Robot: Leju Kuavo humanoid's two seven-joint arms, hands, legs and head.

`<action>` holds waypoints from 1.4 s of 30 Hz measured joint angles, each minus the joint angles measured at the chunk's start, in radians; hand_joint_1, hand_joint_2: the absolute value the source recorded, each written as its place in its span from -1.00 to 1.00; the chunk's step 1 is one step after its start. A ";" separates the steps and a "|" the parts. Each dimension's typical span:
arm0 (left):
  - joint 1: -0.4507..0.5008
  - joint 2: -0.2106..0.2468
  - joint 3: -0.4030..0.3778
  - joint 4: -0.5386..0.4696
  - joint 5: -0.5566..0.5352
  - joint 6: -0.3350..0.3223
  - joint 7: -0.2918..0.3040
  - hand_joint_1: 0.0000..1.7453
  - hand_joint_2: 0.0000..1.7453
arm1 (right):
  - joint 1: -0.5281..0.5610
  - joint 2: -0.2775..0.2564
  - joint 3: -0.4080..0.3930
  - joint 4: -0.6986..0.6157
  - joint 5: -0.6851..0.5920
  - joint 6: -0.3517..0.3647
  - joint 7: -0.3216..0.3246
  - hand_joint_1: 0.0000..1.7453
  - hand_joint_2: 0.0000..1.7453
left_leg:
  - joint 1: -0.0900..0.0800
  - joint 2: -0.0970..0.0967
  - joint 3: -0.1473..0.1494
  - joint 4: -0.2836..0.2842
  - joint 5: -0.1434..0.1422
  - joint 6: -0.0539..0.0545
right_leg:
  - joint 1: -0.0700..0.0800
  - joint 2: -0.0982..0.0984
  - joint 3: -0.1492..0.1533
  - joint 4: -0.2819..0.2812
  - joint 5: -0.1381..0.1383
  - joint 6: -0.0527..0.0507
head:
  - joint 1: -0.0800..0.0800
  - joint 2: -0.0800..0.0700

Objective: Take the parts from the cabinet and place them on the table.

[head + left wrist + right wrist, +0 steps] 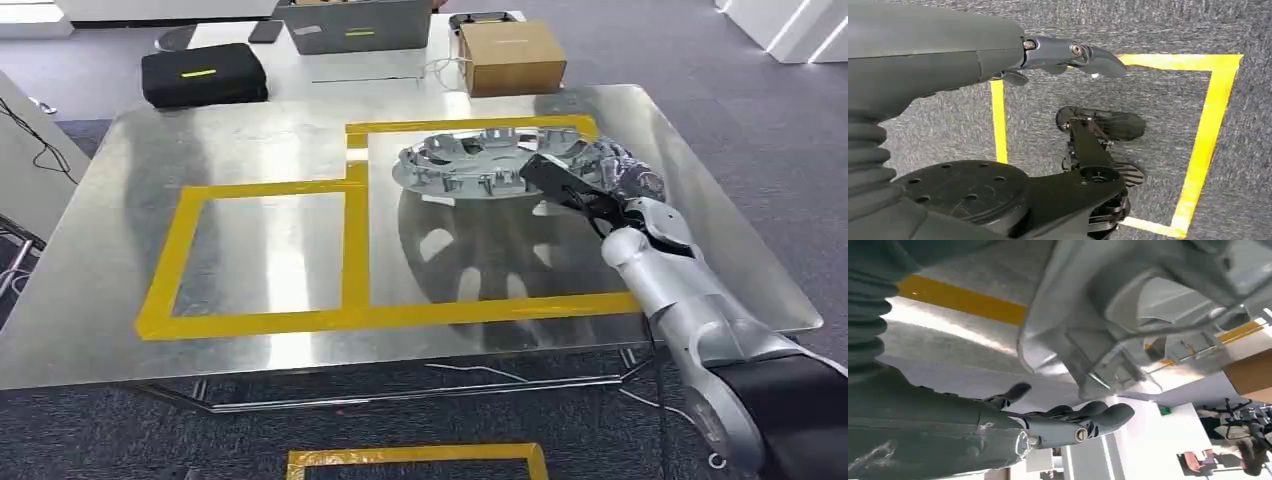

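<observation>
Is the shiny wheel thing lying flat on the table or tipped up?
Tipped up. The silver wheel cover slants above the metal table, its reflection visible underneath, with the right hand at its raised edge.

Metal table (250, 130), yellow tape outlines (355, 250), silver wheel cover (480, 160)

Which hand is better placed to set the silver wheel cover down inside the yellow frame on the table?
The right hand. It already holds the wheel cover by its edge above the table. The left hand hangs low over the carpet, apart from it.
</observation>
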 joint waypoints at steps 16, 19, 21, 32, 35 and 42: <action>0.000 0.000 0.000 0.001 0.005 0.000 0.012 -1.00 -1.00 | -0.001 0.001 -0.001 0.000 0.000 0.003 -0.004 -1.00 -1.00 | 0.000 0.000 0.000 0.000 0.000 0.000 | 0.000 0.000 0.000 0.000 0.000 0.000 | 0.000 0.000; 0.000 0.000 0.000 0.001 0.005 0.000 0.012 -1.00 -1.00 | -0.002 0.002 -0.001 0.000 0.000 0.003 -0.005 -1.00 -1.00 | 0.000 0.000 0.000 0.000 0.000 0.000 | 0.000 0.000 0.000 0.000 0.000 0.000 | 0.000 0.000; 0.000 0.000 0.000 0.001 0.004 0.001 0.012 -1.00 -1.00 | -0.003 0.002 -0.002 0.000 0.002 0.003 -0.004 -1.00 -1.00 | 0.000 0.000 0.000 0.000 0.000 0.000 | 0.000 0.000 0.000 0.000 0.000 0.000 | 0.000 0.000; -0.001 0.000 0.000 0.002 0.003 0.003 0.012 -1.00 -1.00 | -0.005 0.002 -0.009 -0.005 0.012 0.001 -0.003 -1.00 -1.00 | 0.000 0.000 0.000 0.000 0.000 0.000 | 0.000 0.000 0.000 0.000 0.000 0.000 | 0.000 0.000; -0.001 0.000 0.000 0.002 0.004 0.003 0.012 -1.00 -1.00 | -0.006 0.002 -0.009 -0.005 0.012 0.000 -0.003 -1.00 -1.00 | 0.000 0.000 0.000 0.000 0.000 0.000 | 0.000 0.000 0.000 0.000 0.000 0.000 | -0.001 0.000; -0.001 -0.004 0.000 0.002 0.002 0.008 0.016 -1.00 -1.00 | 0.021 0.000 -0.018 -0.082 0.132 -0.259 -0.006 -1.00 -1.00 | 0.000 0.000 0.000 0.000 0.000 0.000 | 0.000 0.000 0.000 0.000 0.000 0.000 | 0.000 0.000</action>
